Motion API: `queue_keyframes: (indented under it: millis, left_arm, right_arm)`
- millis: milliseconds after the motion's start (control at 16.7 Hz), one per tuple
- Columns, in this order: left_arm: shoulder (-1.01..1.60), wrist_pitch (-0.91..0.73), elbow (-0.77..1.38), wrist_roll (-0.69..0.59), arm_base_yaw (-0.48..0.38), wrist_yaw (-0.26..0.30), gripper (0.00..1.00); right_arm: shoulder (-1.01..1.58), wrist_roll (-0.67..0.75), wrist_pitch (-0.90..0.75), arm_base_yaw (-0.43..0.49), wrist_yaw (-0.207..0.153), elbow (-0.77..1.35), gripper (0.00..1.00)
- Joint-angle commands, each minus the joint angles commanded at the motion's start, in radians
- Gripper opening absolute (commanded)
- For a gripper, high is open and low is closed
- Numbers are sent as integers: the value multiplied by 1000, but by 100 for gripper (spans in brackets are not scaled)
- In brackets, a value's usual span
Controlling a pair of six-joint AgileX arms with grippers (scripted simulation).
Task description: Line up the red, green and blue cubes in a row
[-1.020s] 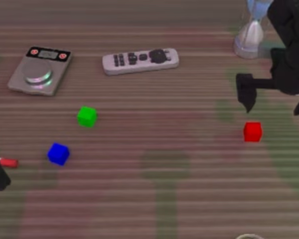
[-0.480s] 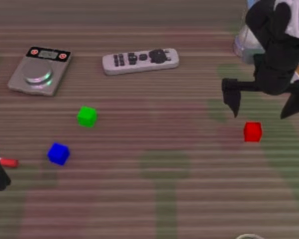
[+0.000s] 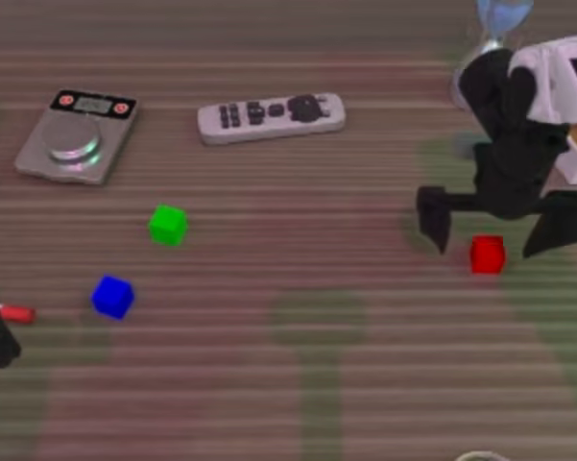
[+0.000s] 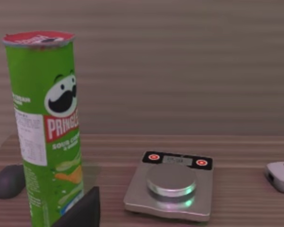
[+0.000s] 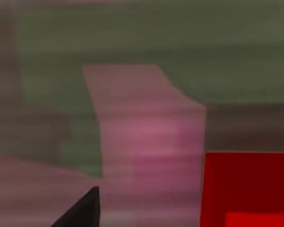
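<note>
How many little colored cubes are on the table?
3. The green cube and the blue cube sit apart on the table's left side; the red cube is on the right, between the open right gripper's fingers. None seem hidden.

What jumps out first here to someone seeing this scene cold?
The right gripper at the table's right, its black fingers spread wide to either side of the red cube, poised over it but not closed on it. Next, the green cube and blue cube, apart from each other on the left, far from the red one. In the left wrist view, a tall green Pringles can beside the kitchen scale.
</note>
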Motion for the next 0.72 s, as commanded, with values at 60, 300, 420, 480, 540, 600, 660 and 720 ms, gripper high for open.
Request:
queue_keyframes:
  millis: [60, 300, 420, 480, 540, 600, 660, 720]
  left_arm:
    - [0, 0, 0, 0, 0, 0, 100]
    - [0, 0, 0, 0, 0, 0, 100]
    - [0, 0, 0, 0, 0, 0, 100]
    - [0, 0, 0, 0, 0, 0, 100]
    - [0, 0, 0, 0, 0, 0, 100]
    - [0, 0, 0, 0, 0, 0, 100]
    - [0, 0, 0, 0, 0, 0, 100]
    - [0, 0, 0, 0, 0, 0, 100]
  right_arm:
    - [18, 1, 37, 1, 0, -19, 100]
    - [47, 2, 83, 2, 0, -45, 100]
    - [47, 2, 83, 2, 0, -45, 100]
    - [47, 2, 83, 2, 0, -45, 92]
    - [47, 2, 83, 2, 0, -45, 85]
    - [47, 2, 83, 2, 0, -45, 77]
    - [47, 2, 83, 2, 0, -45, 70]
    - [47, 2, 83, 2, 0, -45, 62]
